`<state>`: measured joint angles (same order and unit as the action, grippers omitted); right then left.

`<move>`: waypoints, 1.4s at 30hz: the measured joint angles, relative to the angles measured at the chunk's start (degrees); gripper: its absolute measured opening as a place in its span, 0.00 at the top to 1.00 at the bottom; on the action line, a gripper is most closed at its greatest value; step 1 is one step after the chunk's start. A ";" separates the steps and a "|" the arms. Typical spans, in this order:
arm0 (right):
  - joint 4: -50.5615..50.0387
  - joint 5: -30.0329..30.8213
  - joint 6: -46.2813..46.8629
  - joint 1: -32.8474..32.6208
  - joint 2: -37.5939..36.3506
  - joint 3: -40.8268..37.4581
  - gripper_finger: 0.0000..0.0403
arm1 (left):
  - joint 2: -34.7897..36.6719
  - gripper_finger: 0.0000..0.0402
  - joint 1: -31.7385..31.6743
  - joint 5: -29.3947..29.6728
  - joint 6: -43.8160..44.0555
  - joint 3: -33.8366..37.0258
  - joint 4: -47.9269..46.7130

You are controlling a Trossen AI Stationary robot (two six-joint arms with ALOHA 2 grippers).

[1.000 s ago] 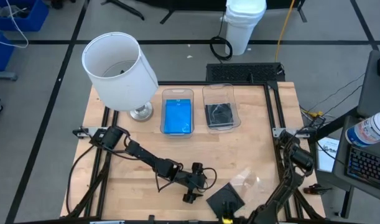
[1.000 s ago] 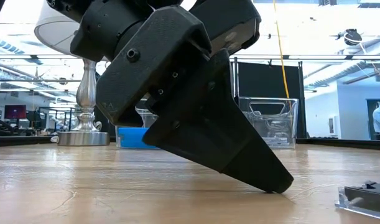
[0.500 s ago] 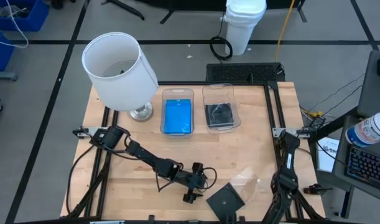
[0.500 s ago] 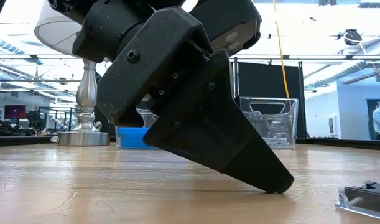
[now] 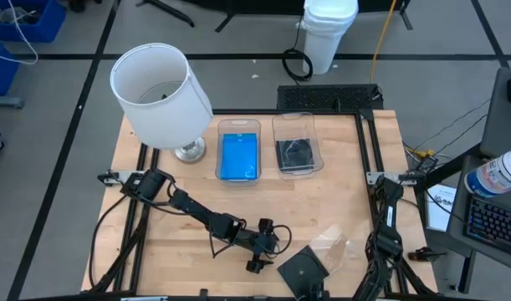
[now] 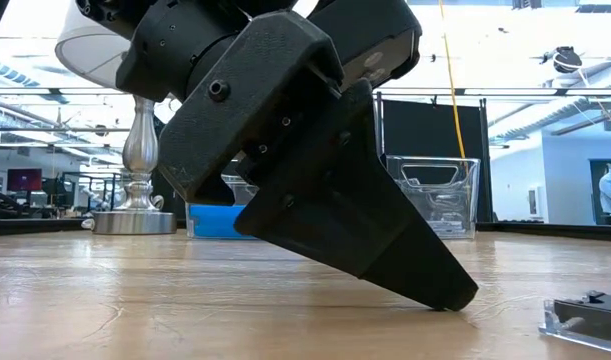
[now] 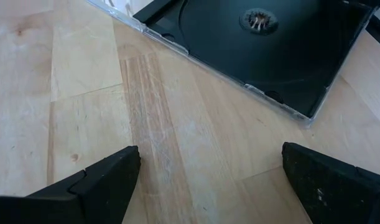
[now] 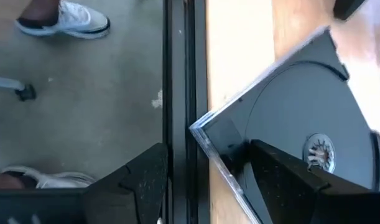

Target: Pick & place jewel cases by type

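An open jewel case lies flat near the table's near edge, with a dark grey tray and a clear lid. My left gripper stands open just to its left, slanting down, with bare wood between its fingers and the case ahead. In the low view its fingertip is down at the table top. My right gripper is open at the near edge. Its fingers stand on either side of the case's near corner.
At the back stand two clear bins, one holding a blue case and one a dark case. A white-shaded lamp stands at the back left. The table's near edge and a black frame rail run beside the open case. A person's shoe is on the floor.
My right arm has swung lower at the table's near right corner, and its gripper has tipped further down over the open case's near corner. My left gripper and the case have kept still.
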<state>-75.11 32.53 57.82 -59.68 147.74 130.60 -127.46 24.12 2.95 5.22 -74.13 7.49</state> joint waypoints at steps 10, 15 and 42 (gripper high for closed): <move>10.98 -0.52 0.32 0.85 -0.42 -10.18 0.47 | 0.00 0.02 -0.02 0.05 0.14 0.00 0.19; 13.44 0.00 2.92 1.03 -0.31 -10.56 0.49 | 0.00 0.02 -0.02 0.05 0.15 0.00 0.31; 14.21 -5.13 6.28 1.60 -0.28 -10.60 0.96 | -0.11 0.02 0.00 -0.47 -0.66 0.04 3.23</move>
<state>-60.90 27.40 64.10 -58.08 147.46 120.01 -127.57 24.12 2.48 4.56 -74.09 10.73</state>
